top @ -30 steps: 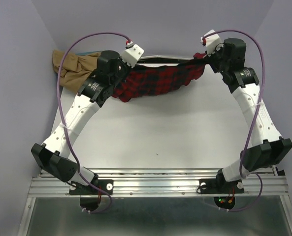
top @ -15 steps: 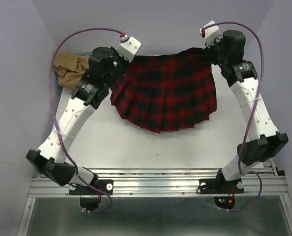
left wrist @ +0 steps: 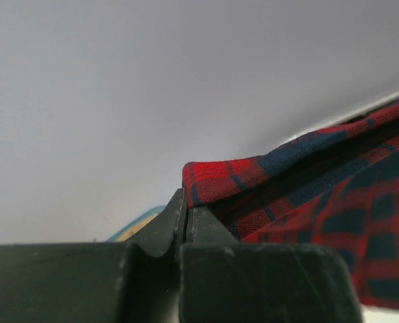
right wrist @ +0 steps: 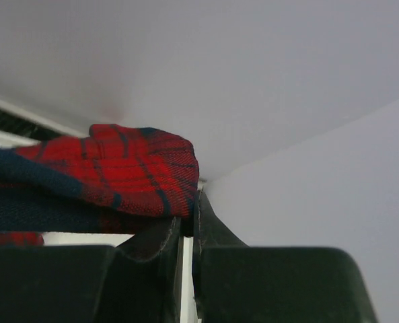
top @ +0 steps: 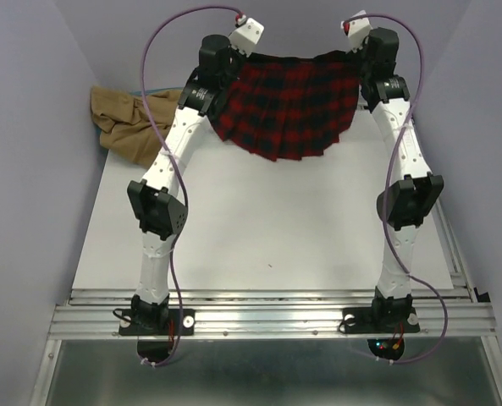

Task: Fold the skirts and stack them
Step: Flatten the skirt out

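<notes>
Top external, red plaid skirt (top: 289, 106): hangs spread out between the two grippers by its waistband, pleats fanning down, over the far part of the table (top: 259, 228). Whether the hem touches the tabletop cannot be told.
Top external, left gripper (top: 236, 57): clamped on the left end of the waistband.
Top external, right gripper (top: 358, 56): clamped on the right end of the waistband.
Top external, change: half a second ago the skirt's hem reached nearer the middle of the table; now the whole skirt sits closer to the far wall (top: 293, 25). The left arm (top: 168, 165) and right arm (top: 400, 148) are stretched out much further, their elbows no longer at the near corners.
Top external, tan skirt (top: 122, 125): crumpled at the far left corner, well apart from the plaid one and in the same place as before.
Left wrist, fingers (left wrist: 160, 229): closed tight together, a folded corner of red plaid cloth (left wrist: 307, 195) pinched at the tips and trailing off to the right.
Left wrist, background: plain wall; a blurred pale edge just left of the fingers, too unclear to name.
Right wrist, fingers (right wrist: 216, 232): pressed nearly together, a bunched wad of the plaid cloth (right wrist: 118, 171) held at the tips and running off to the left.
</notes>
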{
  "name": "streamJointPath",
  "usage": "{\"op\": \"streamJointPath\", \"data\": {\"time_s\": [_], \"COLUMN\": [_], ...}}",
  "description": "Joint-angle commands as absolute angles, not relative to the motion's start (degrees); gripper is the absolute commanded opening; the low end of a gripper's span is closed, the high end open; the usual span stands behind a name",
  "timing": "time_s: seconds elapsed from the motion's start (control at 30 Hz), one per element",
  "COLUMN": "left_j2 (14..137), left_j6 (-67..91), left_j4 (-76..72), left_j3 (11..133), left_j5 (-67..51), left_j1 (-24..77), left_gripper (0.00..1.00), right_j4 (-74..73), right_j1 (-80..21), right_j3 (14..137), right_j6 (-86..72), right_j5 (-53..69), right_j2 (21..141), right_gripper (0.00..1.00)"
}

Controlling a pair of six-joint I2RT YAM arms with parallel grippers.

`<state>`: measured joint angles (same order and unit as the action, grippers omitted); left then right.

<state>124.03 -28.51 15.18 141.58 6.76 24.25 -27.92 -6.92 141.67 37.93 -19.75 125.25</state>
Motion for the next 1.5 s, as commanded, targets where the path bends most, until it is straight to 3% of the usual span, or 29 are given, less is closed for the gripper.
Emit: {"op": "streamJointPath", "data": {"time_s": [0.0, 0.07, 0.33, 0.57, 0.7, 0.97, 1.03, 1.1, 1.17, 1.2, 1.27, 1.37, 1.47], "left_j2": [117.3, 111.0, 94.8, 89.7, 83.1, 76.6, 75.2, 73.9, 71.7, 71.2, 69.5, 68.0, 66.4], "left_j6": [-32.8, -33.4, -36.3, -41.1, -41.8, -41.4, -41.6, -41.9, -42.0, -42.2, -42.4, -41.6, -41.5], "left_j4": [2.8, -4.7, -11.3, -8.0, -7.2, 3.6, 5.6, 8.2, 10.4, 11.2, 14.6, 19.7, 24.7], "left_j3": [146.1, 134.7, 90.1, 56.6, 46.2, 41.0, 40.9, 40.9, 41.1, 41.3, 41.9, 45.2, 48.4], "left_j5": [13.9, 14.1, 5.7, 7.5, 8.0, 3.3, 1.2, 0.3, -2.1, -3.2, -4.1, -5.7, -9.8], "left_j1": [21.2, 21.1, 21.1, 23.6, 24.8, 26.4, 27.2, 28.6, 29.4, 30.5, 31.6, 35.1, 36.8], "left_gripper": [0.00, 0.00, 0.00, 0.00, 0.00, 0.00, 0.00, 0.07, 0.22, 0.27, 0.43, 0.53, 0.56], "right_j4": [-10.6, -8.8, -4.0, -9.8, -17.6, -28.6, -31.0, -32.5, -35.2, -36.5, -40.4, -44.5, -49.2], "right_j1": [-3.1, -3.1, -2.5, -3.0, -3.5, -3.5, -4.0, -4.7, -5.3, -6.0, -8.3, -12.9, -15.2], "right_j3": [146.2, 143.4, 92.0, 59.4, 50.9, 46.1, 46.1, 46.7, 47.9, 48.4, 49.4, 50.9, 53.8], "right_j6": [39.6, 35.7, 33.0, 40.8, 42.4, 44.6, 44.7, 44.6, 44.3, 44.0, 42.6, 41.0, 41.0], "right_j5": [-29.2, -28.6, -15.7, -8.9, -5.5, -1.9, -0.7, -0.5, 1.8, 2.5, 4.1, 4.9, 7.7], "right_j2": [119.9, 117.5, 100.4, 93.4, 87.0, 83.9, 83.6, 82.9, 81.8, 81.7, 81.3, 79.8, 78.2], "right_gripper": [0.01, 0.01, 0.01, 0.01, 0.01, 0.02, 0.09, 0.16, 0.25, 0.47, 0.66, 0.77, 0.90]}}
